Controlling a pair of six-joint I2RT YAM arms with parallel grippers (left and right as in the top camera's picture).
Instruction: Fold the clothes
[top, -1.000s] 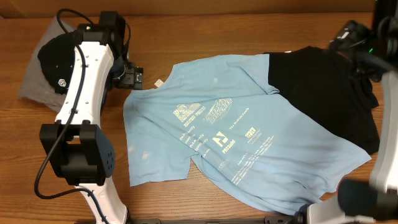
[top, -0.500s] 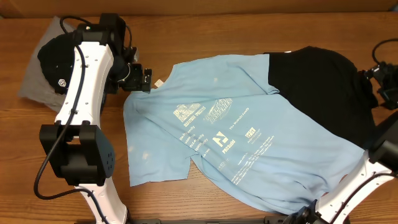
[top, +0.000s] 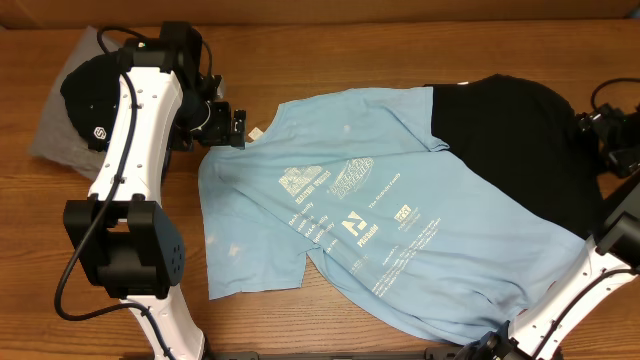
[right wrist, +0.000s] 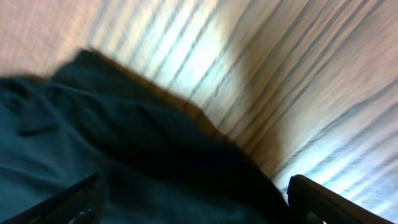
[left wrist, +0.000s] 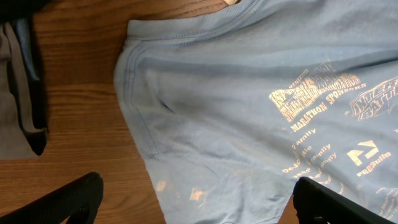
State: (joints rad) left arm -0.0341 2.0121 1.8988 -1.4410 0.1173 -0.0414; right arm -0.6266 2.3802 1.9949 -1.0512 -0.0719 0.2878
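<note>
Since a sec ago R gripper (top: 598,130) has swung from the far corner down to the table's (top: 300,50) right edge, jaws wide open, over the black tee's (top: 520,150) right side. L gripper (top: 236,127) has nudged right, also open, just beside the collar of the light blue tee (top: 370,230), which lies flat mid-table, print up, its right part over the black tee.

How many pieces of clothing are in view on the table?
4: a light blue tee spread in the middle, a black tee partly under it on the right, another black garment on a grey one at far left. Others may be hidden.
</note>
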